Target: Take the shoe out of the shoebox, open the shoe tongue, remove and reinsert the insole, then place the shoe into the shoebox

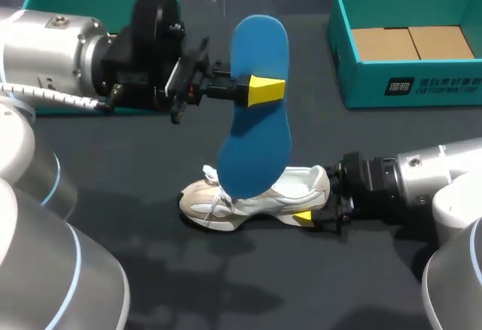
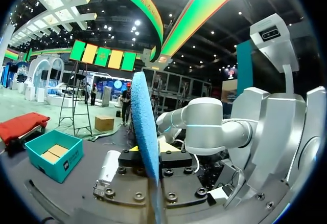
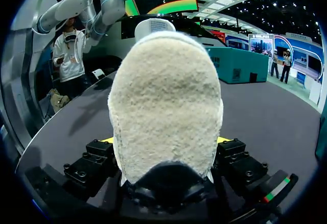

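The left gripper [image 1: 257,90] pinches the blue insole [image 1: 260,40] and holds it up in the middle of the frame; the right gripper [image 1: 312,202] squeezes the heel of the white shoe [image 1: 241,198], low in the middle; the shoebox [image 1: 407,89] sits upper right. I think the insole should go in toe first, slowly, while the shoe is held steady.

The raised insole [image 1: 256,149] blocks the shoe [image 1: 301,187] from above; bare table [image 1: 263,285] lies on its near side.
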Tool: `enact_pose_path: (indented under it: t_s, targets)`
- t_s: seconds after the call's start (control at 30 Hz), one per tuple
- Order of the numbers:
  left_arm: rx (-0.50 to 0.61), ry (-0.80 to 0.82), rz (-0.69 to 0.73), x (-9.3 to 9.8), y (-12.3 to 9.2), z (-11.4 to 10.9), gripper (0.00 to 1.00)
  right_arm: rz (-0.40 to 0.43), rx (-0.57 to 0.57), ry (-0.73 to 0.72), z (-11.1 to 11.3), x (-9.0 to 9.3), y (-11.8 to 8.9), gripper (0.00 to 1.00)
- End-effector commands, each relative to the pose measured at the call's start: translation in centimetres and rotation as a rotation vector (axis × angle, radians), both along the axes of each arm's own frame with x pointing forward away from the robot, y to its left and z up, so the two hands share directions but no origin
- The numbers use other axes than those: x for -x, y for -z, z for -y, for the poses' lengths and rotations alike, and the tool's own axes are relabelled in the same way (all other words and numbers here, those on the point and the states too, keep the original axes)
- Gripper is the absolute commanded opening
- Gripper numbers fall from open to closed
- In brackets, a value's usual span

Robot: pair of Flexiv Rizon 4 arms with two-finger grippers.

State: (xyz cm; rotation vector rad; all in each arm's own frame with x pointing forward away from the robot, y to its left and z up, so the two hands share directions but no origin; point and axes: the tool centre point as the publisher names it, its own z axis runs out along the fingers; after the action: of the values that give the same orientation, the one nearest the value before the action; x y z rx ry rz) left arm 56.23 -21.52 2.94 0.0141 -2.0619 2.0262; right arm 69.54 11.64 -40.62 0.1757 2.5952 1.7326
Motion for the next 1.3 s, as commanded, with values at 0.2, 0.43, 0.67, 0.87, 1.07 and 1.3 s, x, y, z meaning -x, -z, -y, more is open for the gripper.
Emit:
enact_pose_path:
  t_s: [0.2, 0.43, 0.67, 0.87, 1.07, 1.3]
  targets:
    - [0.001, 0.017, -0.025, -0.3, 0.3, -0.5, 0.00, -0.001, 0.004, 0.000, -0.1, 0.0, -0.1, 0.00]
    - [-0.011, 0.007, -0.042, 0.0, 0.3, -0.6, 0.00, -0.001, 0.004, 0.000, -0.1, 0.0, -0.1, 0.00]
    - [-0.011, 0.007, -0.042, 0.0, 0.3, -0.6, 0.00, -0.005, 0.024, -0.001, 0.0, 0.0, -0.1, 0.00]
    - [-0.011, 0.007, -0.042, 0.0, 0.3, -0.6, 0.00, -0.005, 0.065, 0.009, 0.3, 0.0, -0.3, 1.00]
    - [-0.011, 0.007, -0.042, 0.0, 0.3, -0.6, 0.00, -0.011, 0.161, 0.032, 1.5, 0.2, -1.2, 1.00]
    - [-0.011, 0.007, -0.042, 0.0, 0.3, -0.6, 0.00, -0.032, 0.315, 0.012, 3.0, 0.2, -2.4, 1.00]
